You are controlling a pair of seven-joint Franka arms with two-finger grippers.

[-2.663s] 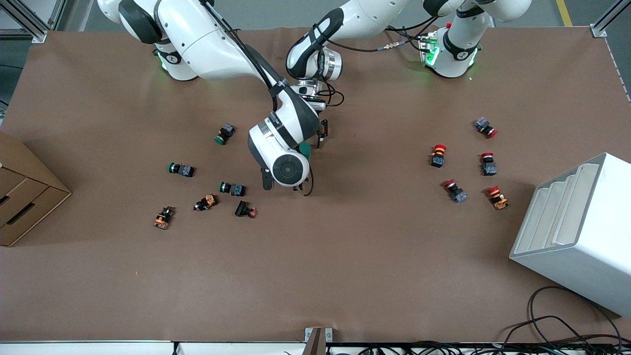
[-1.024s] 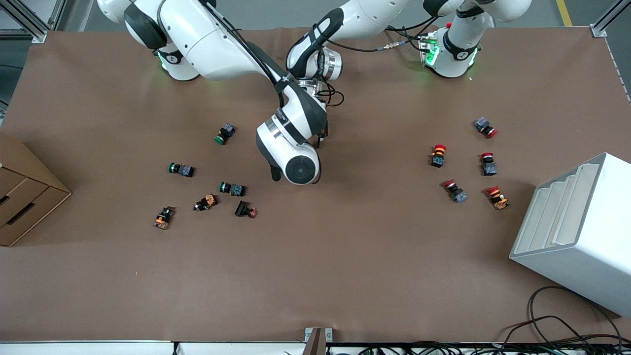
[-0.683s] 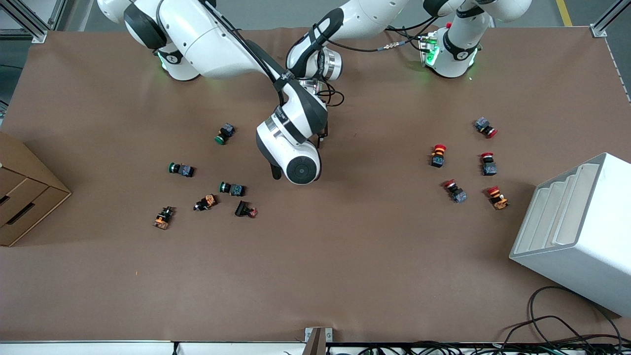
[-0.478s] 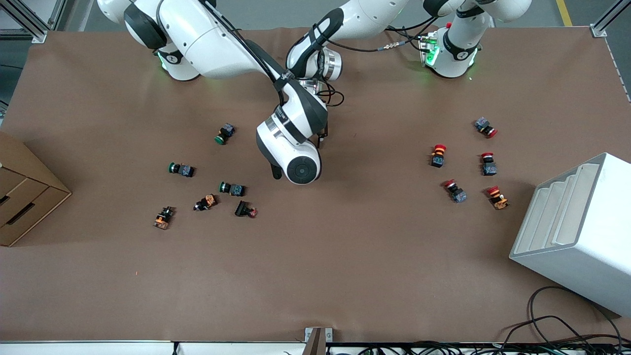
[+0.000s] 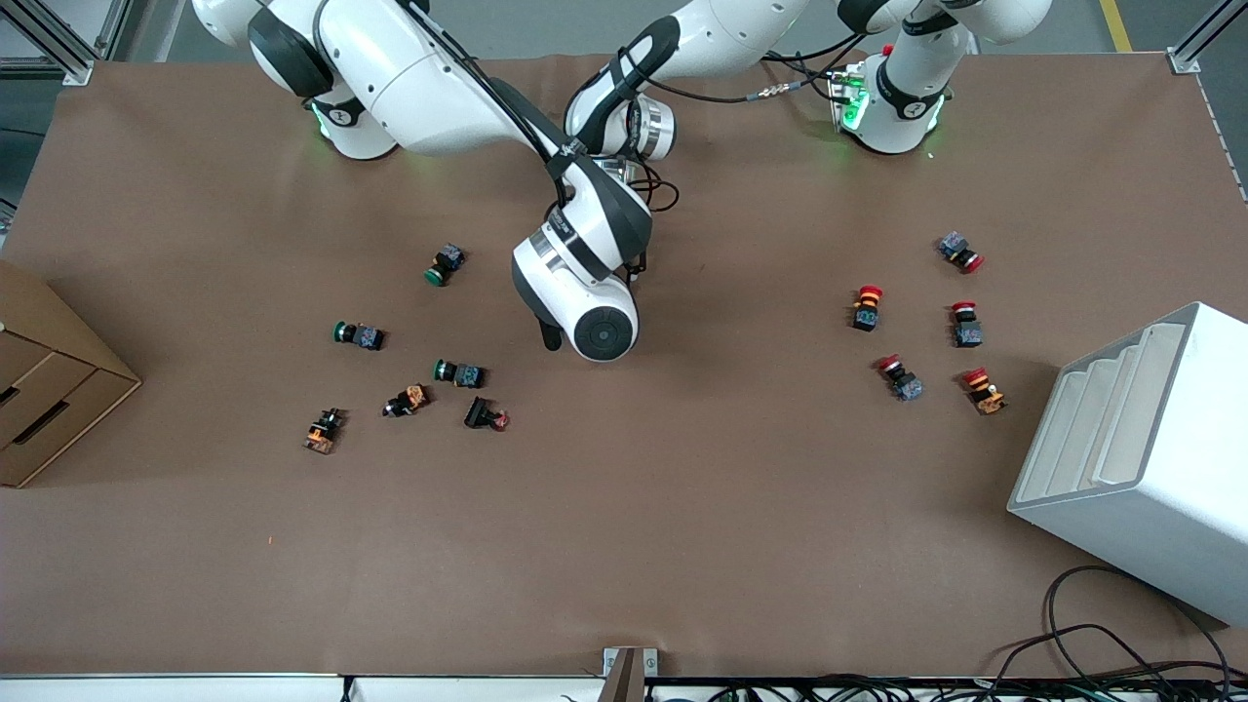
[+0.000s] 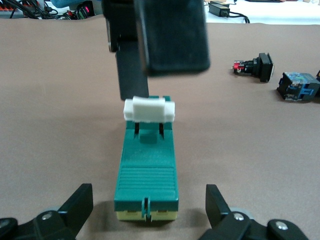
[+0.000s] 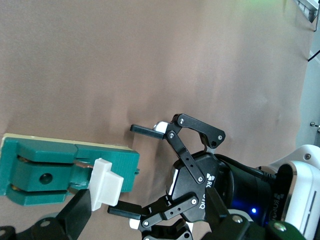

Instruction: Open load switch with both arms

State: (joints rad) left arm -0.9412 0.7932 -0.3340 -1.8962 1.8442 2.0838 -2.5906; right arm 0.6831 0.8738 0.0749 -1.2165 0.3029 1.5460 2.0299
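Note:
The load switch (image 6: pixel 147 170) is a dark-green block with a white lever (image 6: pixel 149 109). It lies on the brown table near the middle. In the front view it is hidden under the right arm's wrist (image 5: pixel 595 307). My left gripper (image 6: pixel 147 212) is open, with a finger on each side of one end of the switch, not touching it. My right gripper (image 7: pixel 150 217) is open above the switch, and the lever (image 7: pixel 105 187) sits close beside one of its fingers (image 7: pixel 80 215). The right wrist view also shows the left gripper (image 7: pixel 137 170) facing the switch (image 7: pixel 50 167).
Several green-capped push buttons (image 5: pixel 447 263) lie toward the right arm's end, near a cardboard box (image 5: pixel 49 370). Several red-capped buttons (image 5: pixel 866 306) lie toward the left arm's end, beside a white rack (image 5: pixel 1141 458). Two buttons (image 6: pixel 257 66) lie past the switch.
The right arm's wrist has moved over the load switch and toward the left gripper, covering the green block that showed earlier. Over the last second it has only crept a little. The left arm has stayed put.

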